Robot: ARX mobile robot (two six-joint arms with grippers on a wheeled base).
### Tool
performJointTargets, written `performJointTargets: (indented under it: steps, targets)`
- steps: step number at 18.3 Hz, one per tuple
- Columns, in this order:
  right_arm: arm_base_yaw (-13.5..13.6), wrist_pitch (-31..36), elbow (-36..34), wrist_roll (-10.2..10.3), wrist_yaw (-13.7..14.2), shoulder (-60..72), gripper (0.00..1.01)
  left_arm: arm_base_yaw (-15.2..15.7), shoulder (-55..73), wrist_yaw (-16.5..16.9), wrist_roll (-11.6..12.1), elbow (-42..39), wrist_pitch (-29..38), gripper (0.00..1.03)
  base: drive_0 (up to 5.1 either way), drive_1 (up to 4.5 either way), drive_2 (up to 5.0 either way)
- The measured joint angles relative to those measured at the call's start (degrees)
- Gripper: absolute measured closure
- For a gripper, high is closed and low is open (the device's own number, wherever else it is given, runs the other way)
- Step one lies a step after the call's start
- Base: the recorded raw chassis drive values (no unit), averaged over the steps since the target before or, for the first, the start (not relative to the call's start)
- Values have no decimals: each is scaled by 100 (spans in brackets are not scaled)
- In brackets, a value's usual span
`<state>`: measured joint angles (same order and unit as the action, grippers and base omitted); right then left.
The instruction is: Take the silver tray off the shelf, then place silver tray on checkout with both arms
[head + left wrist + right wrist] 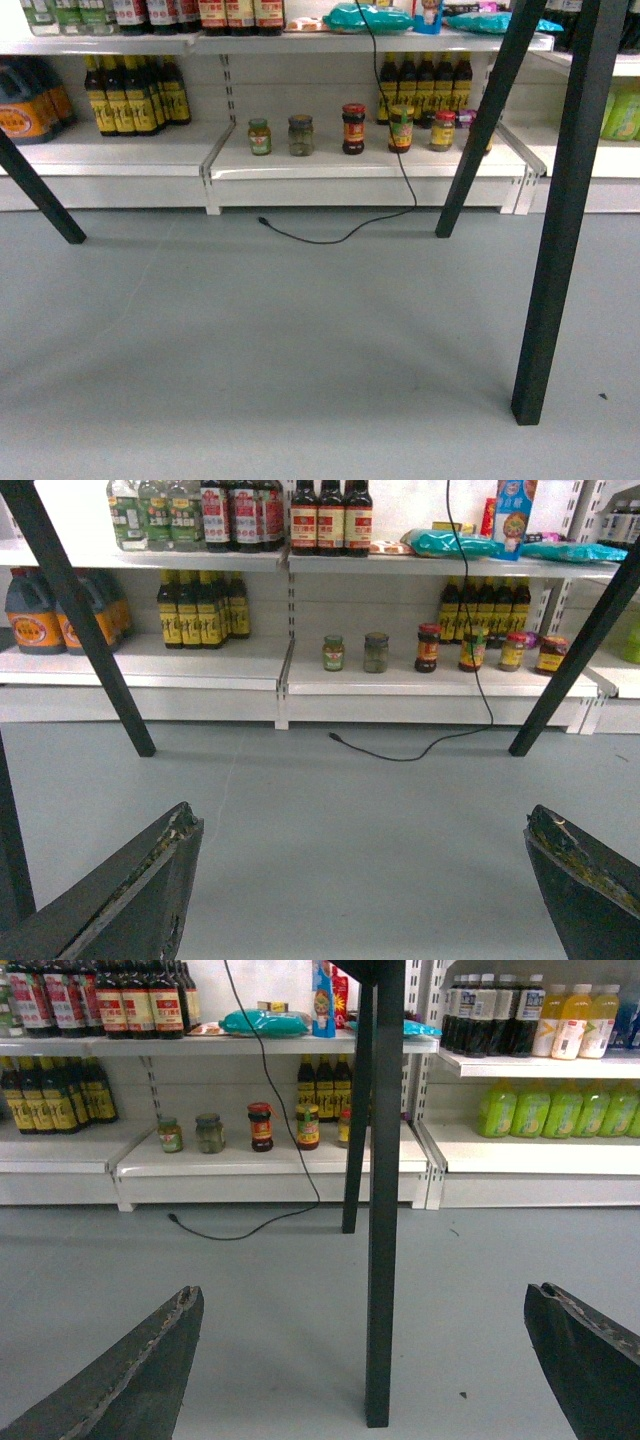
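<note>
Before the shelf (360,165), jars (301,135), black cable (330,235), dark table legs (560,220), both fingers (130,900) (130,1380) released

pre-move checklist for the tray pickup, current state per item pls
1. Silver tray in sight: not ok. None of the three views shows it.
2. Checkout top in sight: not ok. Only dark table legs on the grey floor show.
3. Left gripper open: ok. Jaws stand wide apart with nothing between.
4. Right gripper open: ok. Jaws wide apart; a dark leg stands ahead of the gap.
5. Floor path to the shelf: not ok. A black cable trails across the floor in front of it.
6. Lower shelf board free for a tray: not ok. Jars stand on it.
</note>
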<state>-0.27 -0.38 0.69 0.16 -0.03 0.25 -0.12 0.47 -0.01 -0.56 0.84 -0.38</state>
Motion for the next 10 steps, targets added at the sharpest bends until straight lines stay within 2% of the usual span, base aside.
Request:
performJointTargets:
  steps: [4,10]
  targets:
    - [0,4,0,0,0,0,3,0,0,0,0,0,7,5,-4,-420,411]
    - [0,7,0,0,0,-2,3,0,0,0,0,0,7,5,0,0,0]
